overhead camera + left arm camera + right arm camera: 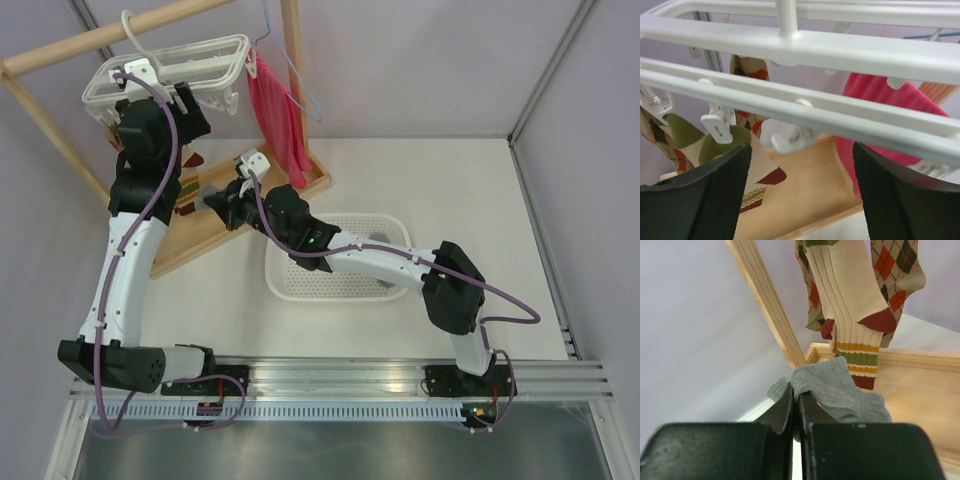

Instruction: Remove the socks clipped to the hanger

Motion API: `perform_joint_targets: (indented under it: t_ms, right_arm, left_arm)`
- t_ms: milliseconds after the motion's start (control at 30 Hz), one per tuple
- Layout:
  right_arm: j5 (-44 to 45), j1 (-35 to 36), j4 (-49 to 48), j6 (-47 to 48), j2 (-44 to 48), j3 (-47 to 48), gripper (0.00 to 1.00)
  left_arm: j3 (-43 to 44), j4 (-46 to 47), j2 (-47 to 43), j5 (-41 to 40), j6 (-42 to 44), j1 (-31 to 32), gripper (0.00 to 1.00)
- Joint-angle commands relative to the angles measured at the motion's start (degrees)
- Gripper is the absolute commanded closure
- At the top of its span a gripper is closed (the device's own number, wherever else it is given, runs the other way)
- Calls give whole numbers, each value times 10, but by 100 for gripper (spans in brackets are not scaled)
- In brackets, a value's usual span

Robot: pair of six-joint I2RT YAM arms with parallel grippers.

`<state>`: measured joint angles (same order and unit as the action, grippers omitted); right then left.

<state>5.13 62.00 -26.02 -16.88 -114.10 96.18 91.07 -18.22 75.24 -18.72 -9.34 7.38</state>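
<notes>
The white hanger [170,68] hangs from the wooden rail at the back left; its bars [840,50] and clips [717,125] fill the left wrist view. Argyle socks [747,145] hang clipped below it, also seen in the right wrist view [855,315]. My left gripper [800,190] is open and empty just under the frame, its fingers [715,195] on either side of a white clip [790,140]. My right gripper [796,400] is shut on a plain grey sock [840,390], low beside the hanging argyle socks, well above the rack's base [222,205].
A red cloth [278,115] hangs on a thin blue wire hanger [290,60] to the right of the white hanger. The wooden rack's base [245,215] and post [770,305] are close by. A white mesh basket [290,285] sits on the table under the right arm.
</notes>
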Motion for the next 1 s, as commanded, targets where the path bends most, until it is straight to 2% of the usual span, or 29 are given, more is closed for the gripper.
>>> perform_joint_targets:
  t_ms: [0,233,400,467,633,767,967]
  right_arm:
    - [15,1,-20,9,43,-10,99]
    - [38,2,-25,15,79,-70,99]
    - [69,1,4,13,115,-135,99]
    - [88,2,15,10,130,-176,99]
    - [155,-5,57,-17,194,-266,99]
    - [168,-29,88,-46,261,-366,99]
    - [210,-72,188,-60,365,-445,99]
  left_arm:
    - [-18,8,-33,14,-8,0,14]
    - [-99,7,-100,36,-36,0,7]
    - [-204,6,-185,68,-60,0,6]
    - [-249,4,-226,78,-70,0,0]
    - [-308,-27,-278,104,-62,0,0]
    - [-366,-25,-306,108,-52,0,0]
    - [-388,-26,-328,98,-33,0,0]
